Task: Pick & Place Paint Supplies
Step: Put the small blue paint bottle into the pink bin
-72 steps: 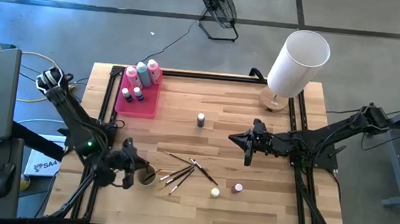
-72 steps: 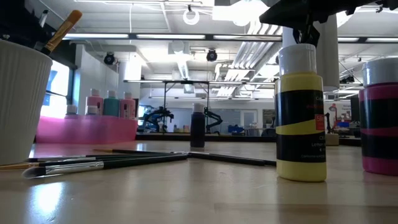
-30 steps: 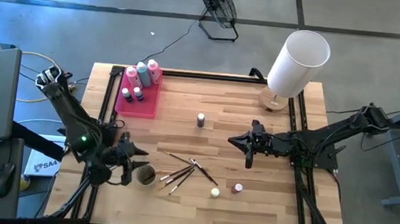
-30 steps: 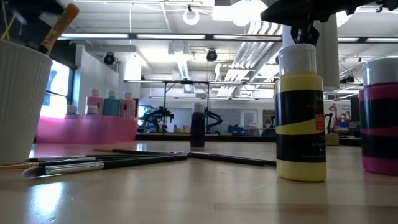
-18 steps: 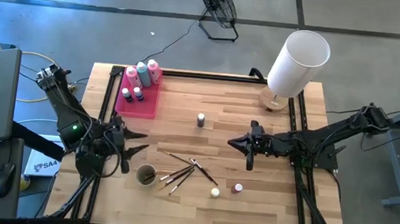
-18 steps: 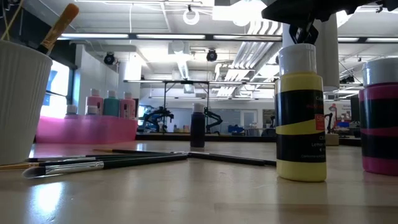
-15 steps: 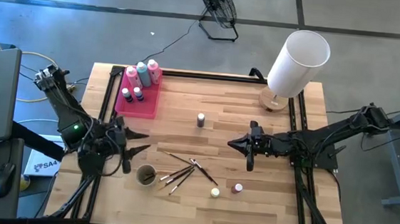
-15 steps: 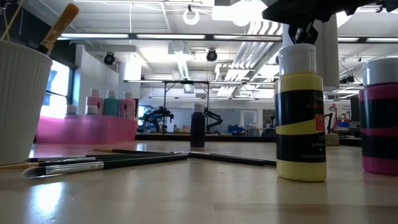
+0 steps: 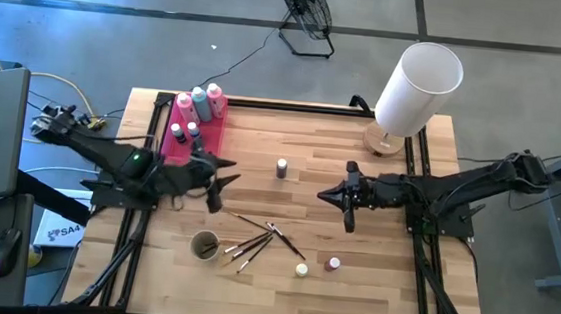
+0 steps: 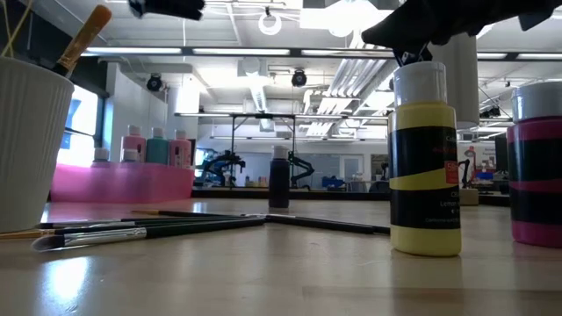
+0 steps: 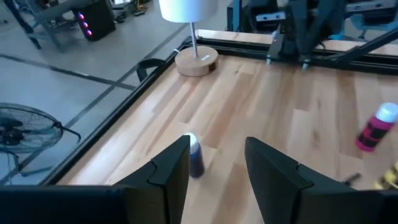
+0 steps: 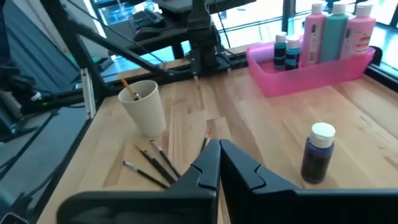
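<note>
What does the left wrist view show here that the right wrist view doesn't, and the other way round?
Only the left wrist view: the lamp base, a pink pot, the open left claw.
Only the right wrist view: the pink tray with squeeze bottles, the cup, loose brushes, the shut right claw.
Both: the dark purple pot.

In the low view, the magenta-banded paint bottle with a pale cap (image 10: 537, 162) is cut off at the 3 o'clock edge, and the white ribbed cup (image 10: 26, 145) at the 9 o'clock edge. The cup hides the lower handle of the tan brush (image 10: 83, 37). Bottle label print cannot be read.
</note>
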### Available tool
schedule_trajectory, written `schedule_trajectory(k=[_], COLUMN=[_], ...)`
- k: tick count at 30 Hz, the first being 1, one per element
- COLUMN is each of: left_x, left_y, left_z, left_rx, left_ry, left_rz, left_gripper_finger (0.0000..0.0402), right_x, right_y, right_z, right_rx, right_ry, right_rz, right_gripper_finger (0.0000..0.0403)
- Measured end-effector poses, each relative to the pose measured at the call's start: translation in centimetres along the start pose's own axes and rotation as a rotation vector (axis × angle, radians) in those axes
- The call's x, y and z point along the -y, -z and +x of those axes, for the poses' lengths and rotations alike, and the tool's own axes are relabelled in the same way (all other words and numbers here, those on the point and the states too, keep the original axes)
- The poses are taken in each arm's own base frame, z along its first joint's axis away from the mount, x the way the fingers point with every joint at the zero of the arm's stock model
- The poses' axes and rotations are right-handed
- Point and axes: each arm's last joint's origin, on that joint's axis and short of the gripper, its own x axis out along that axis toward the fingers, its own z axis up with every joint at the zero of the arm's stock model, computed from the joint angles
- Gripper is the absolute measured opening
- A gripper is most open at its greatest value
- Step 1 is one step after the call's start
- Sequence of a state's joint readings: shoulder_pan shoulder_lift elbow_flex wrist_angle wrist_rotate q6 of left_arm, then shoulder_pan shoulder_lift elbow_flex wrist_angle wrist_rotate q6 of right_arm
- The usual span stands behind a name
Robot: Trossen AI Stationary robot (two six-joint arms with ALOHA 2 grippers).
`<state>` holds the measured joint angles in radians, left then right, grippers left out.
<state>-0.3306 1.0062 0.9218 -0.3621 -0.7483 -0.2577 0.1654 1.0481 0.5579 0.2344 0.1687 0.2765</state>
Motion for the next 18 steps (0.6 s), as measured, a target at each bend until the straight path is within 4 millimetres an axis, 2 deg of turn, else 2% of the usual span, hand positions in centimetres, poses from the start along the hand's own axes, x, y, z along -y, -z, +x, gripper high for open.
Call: schedule_trajectory(k=[7,11,18], left_x=[-1.8,-2.4,-2.3], left_y=[-1.7,-1.9,-1.8], left_z=[2.3,2.7,2.7], left_rx=[0.071,0.073,0.069], left_ry=[0.128,0.146,0.162], left_rz=[0.032,0.071,0.077], left_gripper_finger=[0.0152,0.0152,0.0152], right_x=[1.4,1.6,1.6], right_y=[-0.4,-0.4,-0.3], right_z=[0.2,0.2,0.2], right_rx=[-0.01,-0.009,-0.021], right_ry=[-0.025,-0.01,-0.035], right_rz=[0.0,0.004,0.07], right_gripper_finger=[0.0002,0.0002,0.0002])
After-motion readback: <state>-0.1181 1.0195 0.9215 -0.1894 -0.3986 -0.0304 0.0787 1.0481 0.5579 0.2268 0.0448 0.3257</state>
